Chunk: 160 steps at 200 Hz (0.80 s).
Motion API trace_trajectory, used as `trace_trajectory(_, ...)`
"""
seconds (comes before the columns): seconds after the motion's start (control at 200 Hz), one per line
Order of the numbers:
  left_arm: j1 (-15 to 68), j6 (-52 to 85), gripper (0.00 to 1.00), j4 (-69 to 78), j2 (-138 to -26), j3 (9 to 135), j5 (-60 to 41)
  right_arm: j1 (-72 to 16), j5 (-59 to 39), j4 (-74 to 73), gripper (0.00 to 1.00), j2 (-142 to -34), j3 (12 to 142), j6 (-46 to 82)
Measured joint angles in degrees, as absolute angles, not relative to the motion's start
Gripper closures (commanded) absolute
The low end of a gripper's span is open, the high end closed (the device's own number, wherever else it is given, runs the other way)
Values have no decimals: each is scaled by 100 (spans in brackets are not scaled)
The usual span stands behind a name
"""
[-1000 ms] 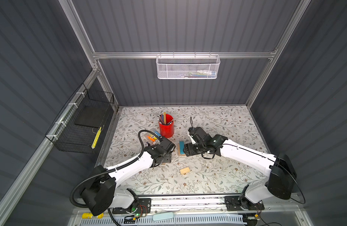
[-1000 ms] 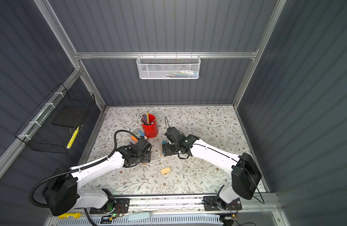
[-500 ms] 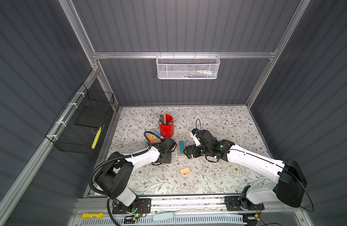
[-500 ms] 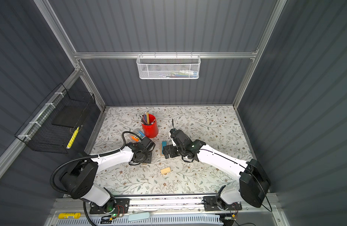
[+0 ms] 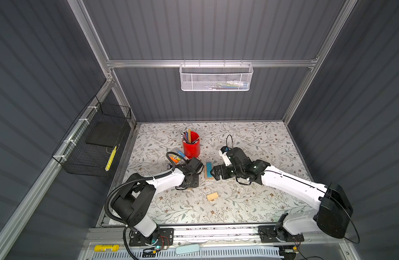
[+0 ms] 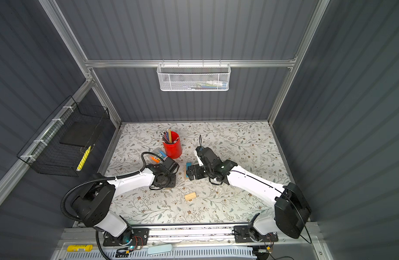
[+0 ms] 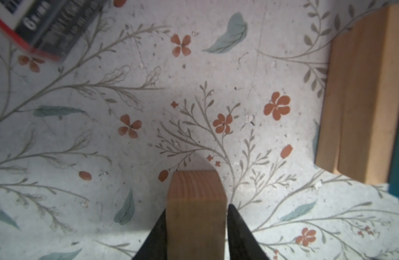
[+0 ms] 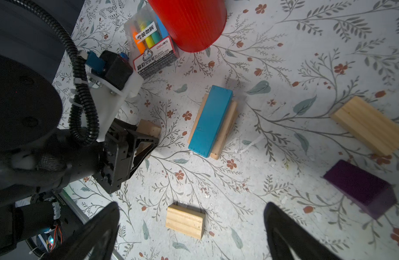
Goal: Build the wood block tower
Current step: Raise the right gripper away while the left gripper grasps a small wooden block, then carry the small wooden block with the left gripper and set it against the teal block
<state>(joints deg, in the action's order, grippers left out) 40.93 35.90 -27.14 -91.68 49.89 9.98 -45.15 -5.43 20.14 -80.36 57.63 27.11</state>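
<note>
The tower is a low stack of tan bricks [image 8: 225, 132] with the blue block [image 5: 208, 168] lying on top, in the middle of the table. My right gripper [image 5: 214, 174] hangs open just right of it, holding nothing. My left gripper [image 7: 196, 209] is left of the stack, low over the table, shut on a tan wood block [image 7: 195, 202]. One loose tan block [image 5: 212, 196] lies nearer the front. In the right wrist view, more tan bricks [image 8: 369, 125] and the purple block [image 8: 360, 189] lie on the table; my right arm hides them in both top views.
A red pencil cup [image 5: 191, 145] stands behind the stack with a pack of coloured markers [image 5: 178, 157] beside it, close to my left wrist. A white mesh basket [image 5: 216, 76] hangs on the back wall and a black wire basket [image 5: 92, 141] on the left wall.
My left gripper has closed on the tan block. My right gripper has opened wide but barely moved.
</note>
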Motion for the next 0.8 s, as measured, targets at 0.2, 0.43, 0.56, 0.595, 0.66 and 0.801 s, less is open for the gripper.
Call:
trace_trajectory(0.2, 4093, 3647, 74, -2738, -9166, 4989, 1022, -4423, -624, 2014, 1, -8036, 5763, 2759)
trace_trajectory(0.43, 4093, 3778, 80, -3035, -8892, 5009, 1044, -4189, -674, 2075, 1, -7970, 5763, 2808)
trace_trajectory(0.56, 4095, 3905, 82, -3326, -8648, 5269, 1048, -4014, -735, 2102, 1, -7776, 5690, 2842)
trace_trajectory(0.595, 4104, 3942, 83, -3391, -8597, 5363, 1050, -3957, -755, 2108, 1, -7706, 5658, 2851)
trace_trajectory(0.66, 4154, 4021, 84, -3522, -8532, 5557, 1066, -3844, -781, 2110, 1, -7603, 5610, 2877)
trace_trajectory(0.801, 4370, 4191, 86, -3813, -8552, 6090, 1090, -3559, -825, 2178, 1, -7446, 5500, 2956)
